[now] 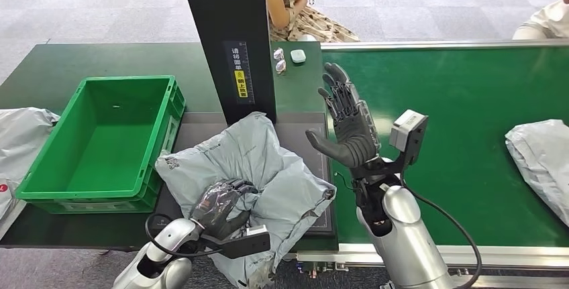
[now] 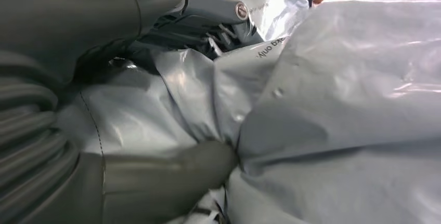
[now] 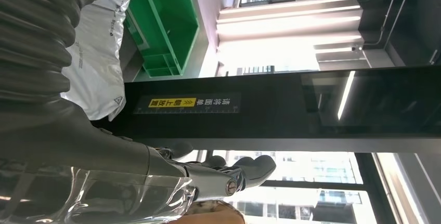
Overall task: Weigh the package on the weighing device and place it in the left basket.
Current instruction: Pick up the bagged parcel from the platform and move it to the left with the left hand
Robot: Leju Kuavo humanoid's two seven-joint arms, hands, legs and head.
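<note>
left robot hand (image 1: 225, 203) grips grey package (image 1: 268, 168) on weighing device (image 1: 315, 148) | right robot hand (image 1: 349, 125) raised, spread, empty

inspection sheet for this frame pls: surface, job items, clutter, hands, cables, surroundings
Surface: dark scale platform beside a green conveyor belt.
Job's things: grey package on the platform; green basket to its left, nothing seen inside.
Clutter: more grey bags at far left and on the belt; small items by the black post.
Robot hands: left robot hand grips the package; right robot hand raised, fingers apart.
Cables: black cable along the right arm.
Surroundings: people behind the belt.
</note>
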